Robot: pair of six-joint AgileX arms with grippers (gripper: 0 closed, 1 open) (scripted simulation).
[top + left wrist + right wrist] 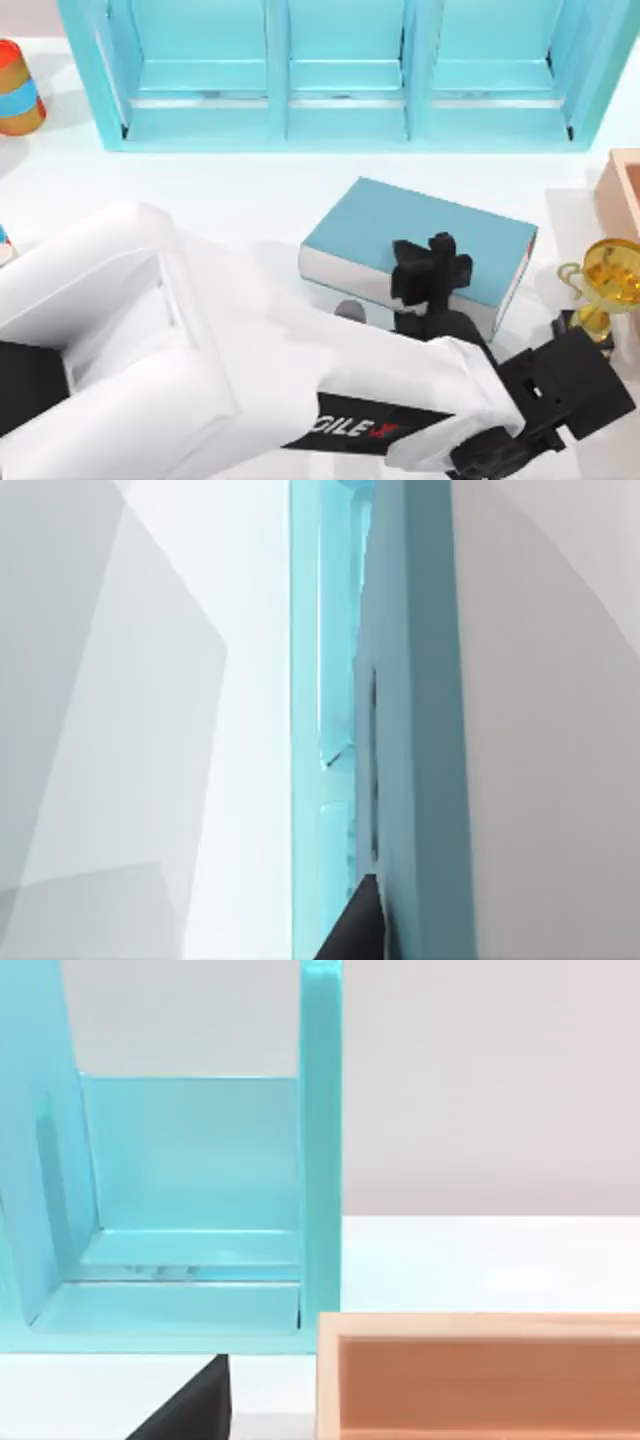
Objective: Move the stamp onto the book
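left end effector (432, 268) over book (400, 225), stamp hidden beneath

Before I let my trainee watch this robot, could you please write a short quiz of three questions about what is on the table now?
1. True or false: the book lies inside one compartment of the shelf.
2. Which thing stands at the right side of the table, beside the book? A: a green bottle. B: a gold trophy. C: a pair of scissors.
3. In the top view, the left end effector is above which thing?

Key
1. False: it is held by the left end effector in front of the shelf.
2. B.
3. The book.
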